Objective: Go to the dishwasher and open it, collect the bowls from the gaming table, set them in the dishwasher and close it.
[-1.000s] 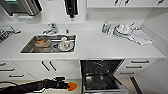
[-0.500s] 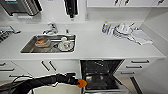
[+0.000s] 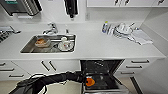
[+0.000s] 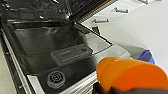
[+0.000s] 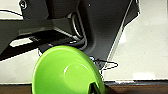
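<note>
I see the dishwasher (image 3: pixel 101 72) open under the white bench (image 3: pixel 100 47), to the right of the sink (image 3: pixel 48 44), its door dropped flat toward me. My left arm reaches in from the left, and its tool (image 3: pixel 88 81) is clamped on an orange bowl (image 3: pixel 90 81) held just above the open door. In the right wrist view my right tool (image 5: pixel 93 88) grips the rim of a green bowl (image 5: pixel 66 71), which is tipped on edge.

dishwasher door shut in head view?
No, the dishwasher door hangs open, with the left tool holding an orange bowl over it.
</note>
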You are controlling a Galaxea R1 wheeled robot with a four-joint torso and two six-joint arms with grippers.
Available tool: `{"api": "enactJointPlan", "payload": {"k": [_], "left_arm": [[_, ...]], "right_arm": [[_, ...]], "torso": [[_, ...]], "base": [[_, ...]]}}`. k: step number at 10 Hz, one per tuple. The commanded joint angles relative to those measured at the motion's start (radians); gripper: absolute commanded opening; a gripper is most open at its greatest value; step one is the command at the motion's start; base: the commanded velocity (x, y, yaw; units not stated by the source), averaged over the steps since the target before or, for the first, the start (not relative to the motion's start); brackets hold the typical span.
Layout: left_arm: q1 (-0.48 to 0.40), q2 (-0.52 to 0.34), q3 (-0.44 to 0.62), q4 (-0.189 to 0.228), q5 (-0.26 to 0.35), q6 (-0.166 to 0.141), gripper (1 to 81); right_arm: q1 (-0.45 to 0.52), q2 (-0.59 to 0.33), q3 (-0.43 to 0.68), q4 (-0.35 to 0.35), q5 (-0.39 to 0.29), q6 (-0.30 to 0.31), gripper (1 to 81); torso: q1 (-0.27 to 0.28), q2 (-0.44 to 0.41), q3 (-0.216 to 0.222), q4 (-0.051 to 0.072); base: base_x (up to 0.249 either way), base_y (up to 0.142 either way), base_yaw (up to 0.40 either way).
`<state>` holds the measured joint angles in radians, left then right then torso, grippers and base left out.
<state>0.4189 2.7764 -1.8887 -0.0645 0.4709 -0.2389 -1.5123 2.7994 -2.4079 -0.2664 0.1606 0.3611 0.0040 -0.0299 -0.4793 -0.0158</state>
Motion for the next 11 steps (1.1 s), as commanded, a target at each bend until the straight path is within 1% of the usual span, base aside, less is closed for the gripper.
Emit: {"api": "enactJointPlan", "payload": {"k": [1, 3, 8, 9, 11], "left_arm": [[-0.162, 0.089, -0.026, -0.025, 0.046, -0.007, 1.0], [-0.188, 0.131, -0.026, -0.031, 0.049, -0.007, 1.0], [-0.196, 0.218, -0.017, -0.031, 0.045, -0.008, 1.0], [-0.194, 0.226, -0.017, -0.031, 0.041, -0.008, 81.1], [-0.18, 0.218, -0.015, -0.031, 0.04, -0.007, 81.1]], "right_arm": [[-0.01, -0.009, 0.012, -0.011, -0.066, 0.002, 1.0], [-0.006, 0.001, 0.009, -0.01, -0.067, -0.001, 1.0], [-0.006, 0.005, 0.01, -0.011, -0.067, -0.001, 1.0], [-0.006, 0.008, 0.007, -0.01, -0.066, -0.002, 1.0], [-0.006, 0.007, 0.006, -0.011, -0.067, -0.002, 1.0]], "torso": [[0.0, 0.0, 0.0, 0.0], [0.0, 0.0, 0.0, 0.0], [0.0, 0.0, 0.0, 0.0], [0.0, 0.0, 0.0, 0.0], [0.0, 0.0, 0.0, 0.0]], "base": [[0.0, 0.0, 0.0], [0.0, 0.0, 0.0], [0.0, 0.0, 0.0], [0.0, 0.0, 0.0], [0.0, 0.0, 0.0]]}}
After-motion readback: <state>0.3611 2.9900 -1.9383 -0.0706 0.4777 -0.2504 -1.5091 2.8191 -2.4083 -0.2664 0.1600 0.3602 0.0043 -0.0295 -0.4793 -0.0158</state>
